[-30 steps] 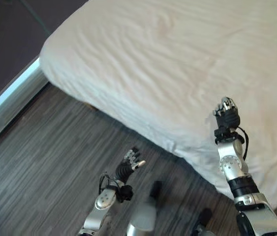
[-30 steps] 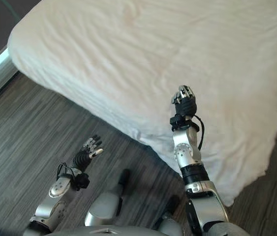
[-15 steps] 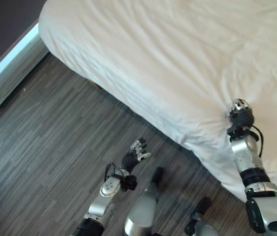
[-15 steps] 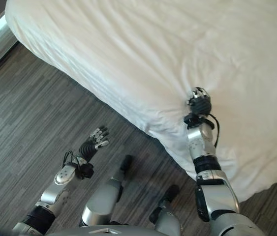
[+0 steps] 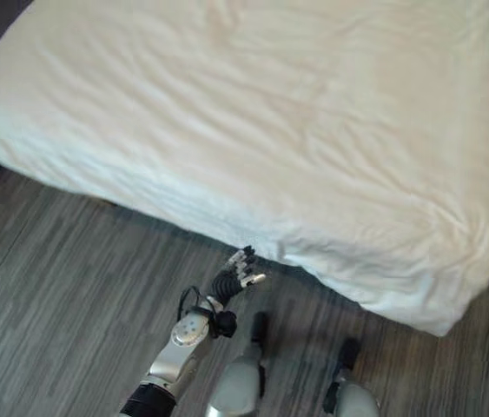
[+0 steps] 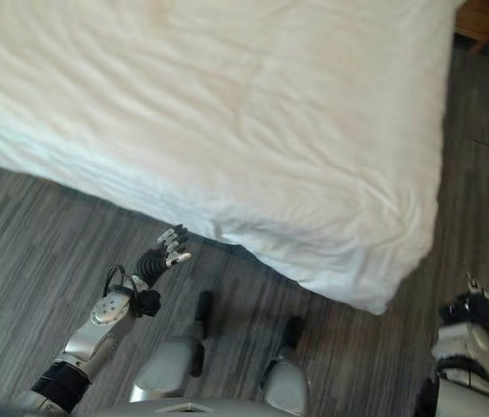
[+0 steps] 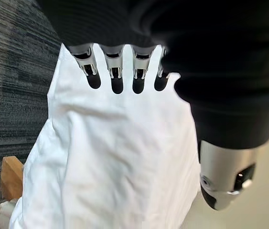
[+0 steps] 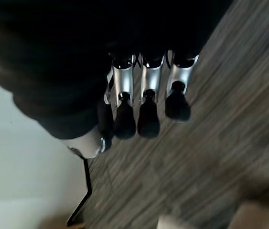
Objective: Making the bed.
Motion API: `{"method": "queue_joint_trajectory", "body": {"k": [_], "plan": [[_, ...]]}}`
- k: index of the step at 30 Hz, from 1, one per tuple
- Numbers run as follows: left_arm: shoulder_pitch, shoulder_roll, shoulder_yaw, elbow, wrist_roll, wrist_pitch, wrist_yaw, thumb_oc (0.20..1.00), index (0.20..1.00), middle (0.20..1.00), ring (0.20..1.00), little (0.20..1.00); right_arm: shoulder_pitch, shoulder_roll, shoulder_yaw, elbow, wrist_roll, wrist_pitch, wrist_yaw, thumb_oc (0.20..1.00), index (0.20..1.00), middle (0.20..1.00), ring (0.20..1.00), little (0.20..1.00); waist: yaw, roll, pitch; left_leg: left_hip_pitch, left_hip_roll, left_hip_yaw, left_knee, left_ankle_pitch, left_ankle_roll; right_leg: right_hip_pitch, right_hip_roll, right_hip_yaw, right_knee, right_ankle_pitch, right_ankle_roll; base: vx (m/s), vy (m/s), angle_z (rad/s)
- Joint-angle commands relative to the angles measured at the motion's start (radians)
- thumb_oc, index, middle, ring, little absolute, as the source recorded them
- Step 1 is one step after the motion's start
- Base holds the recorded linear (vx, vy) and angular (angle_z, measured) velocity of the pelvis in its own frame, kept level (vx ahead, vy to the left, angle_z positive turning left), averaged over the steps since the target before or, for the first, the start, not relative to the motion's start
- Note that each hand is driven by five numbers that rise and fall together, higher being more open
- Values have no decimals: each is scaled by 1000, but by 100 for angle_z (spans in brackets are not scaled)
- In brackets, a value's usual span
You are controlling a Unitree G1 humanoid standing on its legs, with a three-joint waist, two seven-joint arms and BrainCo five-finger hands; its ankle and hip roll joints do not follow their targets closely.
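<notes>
The left hand [image 5: 237,276] hovers with fingers spread just off the bed's [image 5: 253,130] near edge; the right hand [image 6: 474,306], fingers relaxed and empty, hangs over the floor [image 6: 27,234] past the bed's corner.

Silver-grey arms, dark ribbed wrist covers, robot hand [image 6: 162,257] with silver dark-tipped fingers [image 7: 116,71]

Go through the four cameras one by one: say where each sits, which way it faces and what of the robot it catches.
Left eye view: on the head, looking down at the white bed and wood floor; left hand open by the bed's edge.
Right eye view: beside it, same scene; right hand low over the floor by the bed's corner.
Left wrist view: along straight fingers toward the bed.
Right wrist view: along relaxed fingers toward the floor.
Both eye views share the bed and left hand.
</notes>
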Motion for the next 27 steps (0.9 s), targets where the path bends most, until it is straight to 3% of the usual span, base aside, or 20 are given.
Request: {"method": "queue_joint_trajectory", "body": {"k": [1,4,6,8,11,13,16,20,23,24,25,27], "plan": [[-55,-33,30,-55,35,-68,57,1000,1000,1000,1000,1000,-41,16,208,-204,-225,-37,-20,1000,1000,1000,1000,1000,26,44,13,0,97,130,2,-27,-30,86,-1,-215,258,-192,1,-235,162,-109],[-45,-22,72,-102,42,-72,92,1000,1000,1000,1000,1000,21,124,383,-465,-490,-21,-55,1000,1000,1000,1000,1000,54,17,-9,30,133,244,12,-33,-29,125,-55,-300,361,-223,1,-134,59,-196],[-32,-21,105,-123,41,-76,113,1000,1000,1000,1000,1000,55,166,458,-600,-638,-6,-50,1000,1000,1000,1000,1000,69,8,-30,34,155,320,16,-15,-25,166,-101,-367,383,-182,10,-152,-10,-164],[-18,-23,125,-136,29,-77,122,1000,1000,1000,1000,1000,86,184,499,-703,-782,17,-60,1000,1000,1000,1000,1000,72,-2,-46,39,164,369,18,-7,-25,190,-127,-361,369,-142,28,-131,-60,-162],[1,-36,144,-154,39,-86,148,1000,1000,1000,1000,1000,114,174,546,-837,-978,46,-54,1000,1000,1000,1000,1000,50,16,-46,43,214,434,34,41,-50,226,-77,-308,251,-205,19,-157,-100,-113],[1,-54,138,-147,51,-89,162,1000,1000,1000,1000,1000,108,176,569,-856,-991,37,-50,1000,1000,1000,1000,1000,22,47,-37,52,249,463,34,65,-70,226,-40,-274,199,-241,6,-157,-140,-119],[3,-80,133,-137,60,-88,164,1000,1000,1000,1000,1000,104,146,599,-878,-1033,37,-45,1000,1000,1000,1000,1000,-12,79,-18,70,293,504,31,100,-100,231,8,-254,151,-254,-11,-129,-151,-86],[15,-106,132,-140,59,-96,165,1000,1000,1000,1000,1000,135,130,600,-908,-1053,33,-26,1000,1000,1000,1000,1000,-53,116,2,90,319,513,27,126,-126,232,50,-216,96,-253,-30,-125,-141,-107],[20,-126,123,-146,56,-110,163,1000,1000,1000,1000,1000,140,93,618,-929,-1066,14,-16,1000,1000,1000,1000,1000,-74,128,38,84,325,414,104,102,-147,232,94,-147,44,-259,-62,-70,-181,-69],[23,-126,138,-145,59,-113,176,1000,1000,1000,1000,1000,130,86,632,-931,-1071,17,-13,1000,1000,1000,1000,1000,-57,125,49,64,301,328,144,78,-118,211,101,-120,53,-248,-73,6,-152,-92],[24,-129,142,-139,60,-118,185,1000,1000,1000,1000,1000,128,80,637,-928,-1073,17,-16,1000,1000,1000,1000,1000,-35,113,54,52,253,194,160,35,-103,198,105,-73,58,-245,-81,18,-170,-114],[28,-140,123,-143,58,-124,185,1000,1000,1000,1000,1000,136,79,639,-933,-1061,6,-13,1000,1000,1000,1000,1000,-15,90,42,71,148,-2,174,-73,-64,178,136,58,57,-242,-94,168,-253,-172]]}}
